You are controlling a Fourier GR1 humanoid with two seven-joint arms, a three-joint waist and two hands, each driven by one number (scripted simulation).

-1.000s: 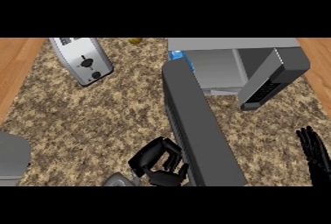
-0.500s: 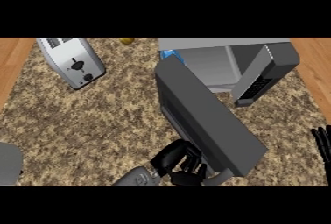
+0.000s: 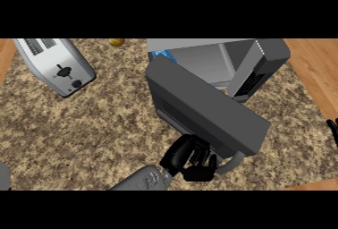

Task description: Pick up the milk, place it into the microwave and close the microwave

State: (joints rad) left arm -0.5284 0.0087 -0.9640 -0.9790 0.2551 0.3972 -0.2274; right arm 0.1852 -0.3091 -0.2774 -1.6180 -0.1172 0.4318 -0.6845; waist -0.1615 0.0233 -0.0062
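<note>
Microwave (image 3: 264, 58): grey, on speckled tabletop (image 3: 99, 116); door (image 3: 204, 112) half swung. Milk (image 3: 160, 56): blue-and-white carton, mostly hidden, inside at cavity's left. Left hand (image 3: 188, 156): fingers curled against door's lower edge, by the handle. Right hand (image 3: 332, 132): fingertips only, state unclear. Recommended: push evenly along the door's arc until shut.

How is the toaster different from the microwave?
The toaster is shiny silver; the microwave is darker grey. The toaster looks smaller than the microwave. The toaster lies at the counter's far left with nothing touching it, while the microwave stands at the far right with its door swung partway open and the left hand at that door's near end. Both sit on the speckled counter.
</note>
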